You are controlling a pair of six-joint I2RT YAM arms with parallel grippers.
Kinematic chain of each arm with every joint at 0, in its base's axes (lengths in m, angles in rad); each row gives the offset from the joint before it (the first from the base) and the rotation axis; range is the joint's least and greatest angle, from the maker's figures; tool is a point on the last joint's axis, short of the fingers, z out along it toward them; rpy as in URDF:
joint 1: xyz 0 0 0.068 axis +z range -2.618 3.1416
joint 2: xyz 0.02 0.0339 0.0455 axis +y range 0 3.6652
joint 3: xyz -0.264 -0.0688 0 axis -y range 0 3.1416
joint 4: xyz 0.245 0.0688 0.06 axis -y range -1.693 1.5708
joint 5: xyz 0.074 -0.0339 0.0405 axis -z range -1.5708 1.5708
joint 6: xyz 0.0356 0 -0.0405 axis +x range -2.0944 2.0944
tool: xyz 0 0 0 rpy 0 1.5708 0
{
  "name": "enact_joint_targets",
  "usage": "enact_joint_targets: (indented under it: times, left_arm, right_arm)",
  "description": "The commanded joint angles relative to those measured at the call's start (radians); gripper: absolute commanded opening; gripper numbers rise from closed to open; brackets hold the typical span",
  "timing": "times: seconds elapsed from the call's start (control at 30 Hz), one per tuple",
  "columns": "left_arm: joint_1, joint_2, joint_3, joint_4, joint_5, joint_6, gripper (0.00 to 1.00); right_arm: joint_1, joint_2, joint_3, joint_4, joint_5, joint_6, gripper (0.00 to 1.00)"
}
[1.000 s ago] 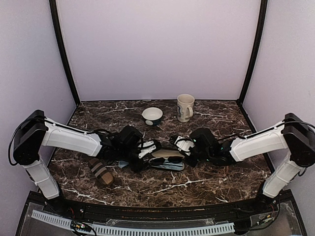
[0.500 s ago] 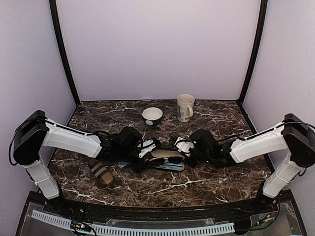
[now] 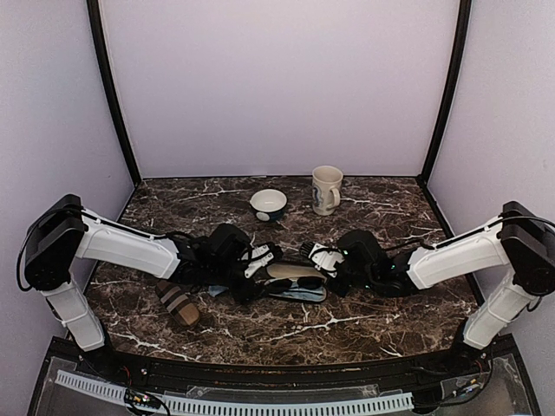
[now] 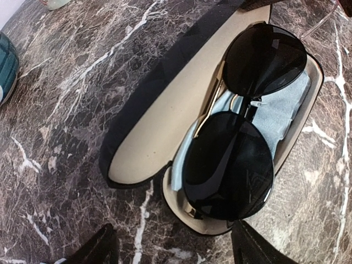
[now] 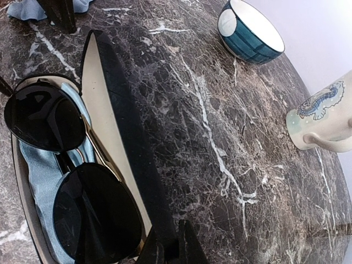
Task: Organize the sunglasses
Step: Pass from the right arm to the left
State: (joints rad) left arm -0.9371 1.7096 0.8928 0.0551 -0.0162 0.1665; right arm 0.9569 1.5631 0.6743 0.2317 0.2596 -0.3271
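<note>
The sunglasses [image 4: 236,159] lie folded, dark lenses up, on a light-blue cloth [image 4: 286,104] in the lower half of an open black case [image 4: 159,132] at the table's middle [image 3: 299,282]. My left gripper [image 4: 176,250] is open and empty, its fingers straddling the case's near end without touching it; in the top view it is left of the case [image 3: 264,258]. My right gripper [image 5: 170,250] is shut on the edge of the case's raised lid [image 5: 126,126], beside the sunglasses [image 5: 93,214]; in the top view it is at the case's right end [image 3: 316,257].
A brown striped case [image 3: 178,302] lies front left. A teal bowl [image 3: 268,204] and a cream mug [image 3: 326,189] stand behind, also in the right wrist view: bowl [image 5: 250,33], mug [image 5: 324,118]. Another blue cloth [image 5: 22,8] lies by the left arm.
Both grippers have shifted only slightly at the case's ends. The right gripper keeps its hold on the lid edge. The sunglasses have not moved.
</note>
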Motion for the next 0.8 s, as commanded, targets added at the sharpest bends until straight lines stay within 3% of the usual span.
enact_joint_targets:
  times: [0.0, 0.5, 0.77]
  left_arm:
    - [0.009, -0.007, -0.015, 0.012, -0.038, -0.015, 0.72]
    - [0.02, -0.04, -0.057, 0.031, -0.086, -0.036, 0.72]
    - [0.126, -0.148, -0.095, 0.109, 0.191, -0.133, 0.77]
  right_arm:
    - [0.011, -0.037, -0.011, 0.06, 0.004, -0.012, 0.0]
    - [0.011, -0.043, -0.023, 0.079, -0.006, -0.028, 0.0]
    - [0.012, -0.033, -0.021, 0.109, -0.023, -0.062, 0.0]
